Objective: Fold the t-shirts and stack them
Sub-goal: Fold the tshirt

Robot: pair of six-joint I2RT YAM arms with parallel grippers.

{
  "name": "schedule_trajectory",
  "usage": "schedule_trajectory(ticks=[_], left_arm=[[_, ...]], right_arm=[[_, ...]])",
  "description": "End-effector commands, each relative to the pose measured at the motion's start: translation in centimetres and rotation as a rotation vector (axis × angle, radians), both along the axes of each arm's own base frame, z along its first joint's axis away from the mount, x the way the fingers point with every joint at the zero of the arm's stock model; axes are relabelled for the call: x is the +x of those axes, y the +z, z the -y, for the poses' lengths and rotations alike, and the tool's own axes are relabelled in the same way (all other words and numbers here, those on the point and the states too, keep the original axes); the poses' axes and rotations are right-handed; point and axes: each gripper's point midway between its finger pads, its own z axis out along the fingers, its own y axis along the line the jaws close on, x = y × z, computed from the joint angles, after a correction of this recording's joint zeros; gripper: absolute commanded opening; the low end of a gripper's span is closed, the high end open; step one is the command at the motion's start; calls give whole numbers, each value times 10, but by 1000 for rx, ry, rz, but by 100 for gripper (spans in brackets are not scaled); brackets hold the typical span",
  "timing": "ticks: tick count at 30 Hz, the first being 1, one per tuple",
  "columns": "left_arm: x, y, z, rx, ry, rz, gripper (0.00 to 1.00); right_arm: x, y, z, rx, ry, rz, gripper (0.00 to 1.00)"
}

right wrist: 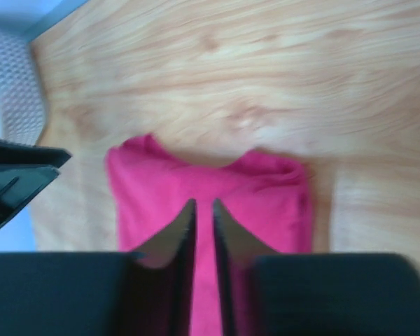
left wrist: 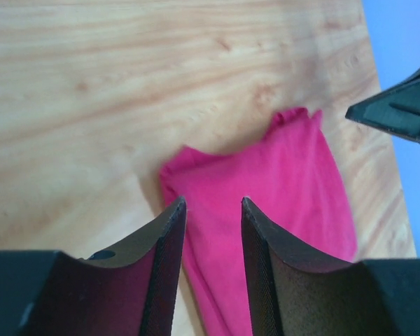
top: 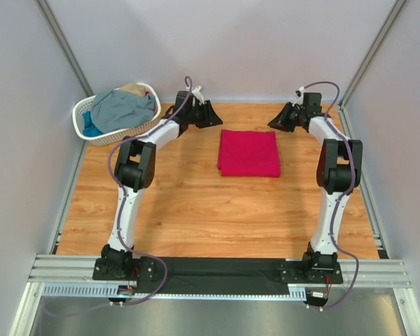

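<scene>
Far left, the white plastic lattice basket [top: 84,120] holds the crumpled grey-blue cloth t-shirt [top: 122,108] over a bright blue t-shirt [top: 91,130] and a tan t-shirt [top: 133,88], parked aside, we reckon, until their turn. Next, the left jaws stand apart and empty, hovering off the far-left corner of the crimson-pink cloth t-shirt [top: 249,153], which lies folded into a flat rectangle in the middle of the wooden tabletop [top: 196,210], looking to us like the base for the stack. Rightmost, the right jaws are drawn almost together, only a slit between them, gripping nothing, with the pink shirt just beneath and ahead, untouched.
</scene>
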Motion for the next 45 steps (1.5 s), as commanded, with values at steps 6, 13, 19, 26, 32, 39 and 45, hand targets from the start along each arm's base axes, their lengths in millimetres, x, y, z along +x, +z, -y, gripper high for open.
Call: schedule_trajectory(ticks=[6,13,19,26,32,39,45], left_arm=[[-50,84,23,-82,-91,139,44],[-28,18,44,-153,-140,-7,43],[0,-12,35,-153,-91,-53,43],[11,25,20,-162,-73,-4,43],[-23,72,0,-80,-78,46,43],[-110,69,27,-47,-201,23,42],[-156,29,43,-13,-258,-25,40]], right_arm=[[-82,62,-64,264,304,-3,0],[-128,6,-116,348,454,-150,2],[-143,-49,-112,353,425,-279,3],[-145,-29,-110,343,429,-265,4],[-144,16,-103,316,399,-202,6],[-134,7,-86,310,363,-222,8],[-86,2,-55,323,294,-191,10]])
